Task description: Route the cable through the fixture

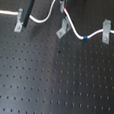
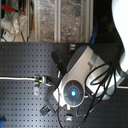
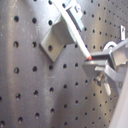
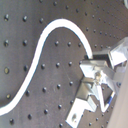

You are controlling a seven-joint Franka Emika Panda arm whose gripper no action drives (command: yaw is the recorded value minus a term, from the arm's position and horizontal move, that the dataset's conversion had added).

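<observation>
The white cable (image 1: 72, 27) runs across the back of the black perforated board, with its blue band (image 1: 85, 38) right of centre. The green band cannot be made out. The slanted grey fixture (image 1: 62, 29) stands mid-board, and the cable passes close by its top. Whether the cable sits in the slot cannot be told. My gripper (image 1: 61, 2) is above and just behind the fixture, shut on the cable. In the first wrist view the cable (image 3: 77, 36) lies along the fixture (image 3: 56, 37). In the second wrist view the cable (image 4: 50, 25) curves into my gripper (image 4: 97, 67).
Two upright grey clips hold the cable in the first exterior view, one at the left (image 1: 18, 22) and one at the right (image 1: 106, 32). A black rod (image 1: 30, 7) slants down at the back left. In the second exterior view the arm (image 2: 75, 85) covers part of the board.
</observation>
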